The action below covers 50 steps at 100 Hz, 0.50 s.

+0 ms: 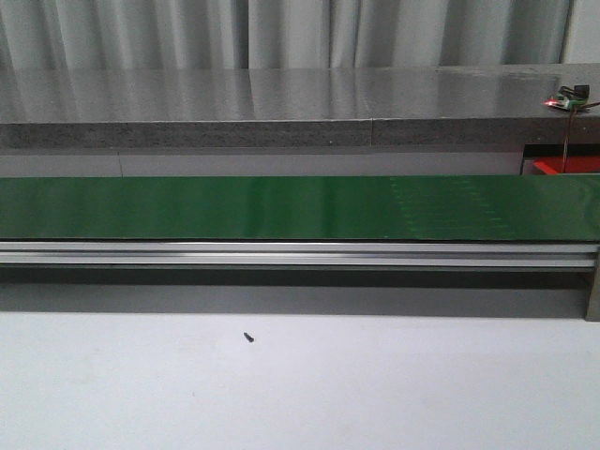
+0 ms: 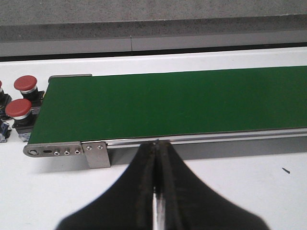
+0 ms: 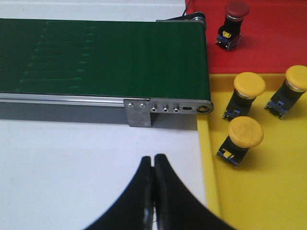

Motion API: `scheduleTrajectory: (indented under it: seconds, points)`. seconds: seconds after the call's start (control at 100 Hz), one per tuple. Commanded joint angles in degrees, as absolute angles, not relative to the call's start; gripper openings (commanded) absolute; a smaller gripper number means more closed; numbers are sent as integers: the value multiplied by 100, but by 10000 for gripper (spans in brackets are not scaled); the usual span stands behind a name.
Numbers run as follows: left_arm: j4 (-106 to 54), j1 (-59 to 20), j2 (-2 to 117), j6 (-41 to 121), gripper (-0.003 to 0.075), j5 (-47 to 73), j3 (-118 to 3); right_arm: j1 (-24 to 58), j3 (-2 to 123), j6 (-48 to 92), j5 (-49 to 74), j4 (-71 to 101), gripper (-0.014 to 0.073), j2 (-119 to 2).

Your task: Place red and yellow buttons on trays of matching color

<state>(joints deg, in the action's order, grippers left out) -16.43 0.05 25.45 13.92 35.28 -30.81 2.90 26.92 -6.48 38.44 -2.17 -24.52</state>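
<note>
- Both grippers are closed with nothing between the fingers: the left gripper (image 2: pixel 156 143) hangs over the white table just in front of the belt's end, and the right gripper (image 3: pixel 153 158) hangs over the white table near the belt's other end.
- A long green belt (image 1: pixel 281 208) runs across the white table (image 1: pixel 300 384), and nothing sits on it.
- The yellow tray (image 3: pixel 259 191) lies at the belt's end by the right gripper — three yellow buttons (image 3: pixel 244 133) (image 3: pixel 249 86) (image 3: pixel 296 79) stand in it.
- The red tray (image 3: pixel 268 43) touches the yellow tray's far side, and one red button (image 3: pixel 236 10) stands in it.
- At least three more red buttons (image 2: pixel 25 84) (image 2: pixel 18 109) stand by the belt's other end, near the left gripper.
- A tiny dark screw (image 1: pixel 248 337) lies on the table in the front view.
</note>
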Motion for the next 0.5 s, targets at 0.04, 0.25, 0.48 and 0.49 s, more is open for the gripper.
scheduleTrajectory:
  seconds: [0.04, 0.25, 0.48, 0.49]
  points:
    - [-1717, -35, 2576, 1404, -20, 3143, -3236, 297, 2851, -603, 3436, -206, -60, -2475]
    - [-1356, -23, 2576, 1404, -20, 3217, -3225, 297, 2851, -603, 3436, -206, -60, -2475]
    - [-595, 16, 2589, 548, -20, 2418, -3221, 297, 2851, -603, 3436, -206, -60, -2475]
    - [-555, 15, 2597, 482, -20, 2353, -3221, 297, 2851, -603, 3436, -206, -60, -2475]
